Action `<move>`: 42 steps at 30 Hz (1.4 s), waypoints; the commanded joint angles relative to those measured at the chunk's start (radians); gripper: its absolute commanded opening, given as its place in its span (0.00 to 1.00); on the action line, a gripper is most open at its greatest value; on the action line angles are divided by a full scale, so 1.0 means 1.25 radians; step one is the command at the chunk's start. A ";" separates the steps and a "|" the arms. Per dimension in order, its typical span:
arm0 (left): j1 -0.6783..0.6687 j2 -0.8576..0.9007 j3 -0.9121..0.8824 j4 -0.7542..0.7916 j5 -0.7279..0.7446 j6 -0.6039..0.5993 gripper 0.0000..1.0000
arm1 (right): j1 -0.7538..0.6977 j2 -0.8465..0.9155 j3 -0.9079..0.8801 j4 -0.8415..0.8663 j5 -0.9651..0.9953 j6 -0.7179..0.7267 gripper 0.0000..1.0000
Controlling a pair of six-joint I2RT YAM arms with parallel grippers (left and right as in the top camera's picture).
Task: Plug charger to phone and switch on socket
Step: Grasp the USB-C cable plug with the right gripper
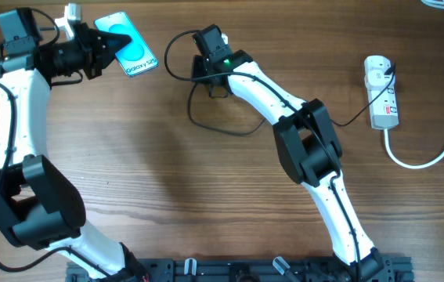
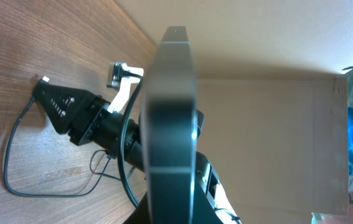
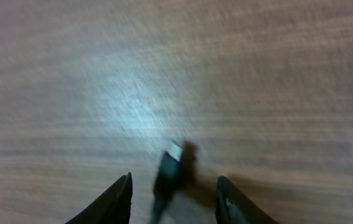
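My left gripper is shut on the phone, holding it lifted at the back left with its teal-and-light-blue screen facing up. In the left wrist view the phone shows edge-on as a dark slab rising from the gripper. My right gripper is open, pointing down at the table. The charger's small black plug lies between its fingers with a gap on each side. The charger's thin black cable loops across the table toward the socket, a white power strip at the right.
A thick white cord curves from the socket along the right edge of the wooden table. From the left wrist view the right arm's black gripper sits low over the cable loop.
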 commanded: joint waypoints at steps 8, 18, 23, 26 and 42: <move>-0.002 -0.018 0.009 0.000 0.028 0.019 0.04 | 0.023 0.073 0.010 0.004 0.037 0.053 0.31; -0.002 -0.018 0.009 -0.003 0.027 0.019 0.04 | 0.005 0.014 0.016 -0.194 0.146 0.000 0.04; -0.003 -0.018 0.009 -0.003 0.025 0.019 0.04 | -0.027 -0.075 0.016 -0.371 0.042 -0.116 0.05; -0.002 -0.018 0.009 -0.003 0.025 0.019 0.04 | -0.031 -0.071 0.004 -0.448 0.018 -0.115 0.04; -0.003 -0.018 0.009 -0.006 0.026 0.019 0.04 | -0.030 -0.070 -0.073 -0.493 -0.048 -0.090 0.21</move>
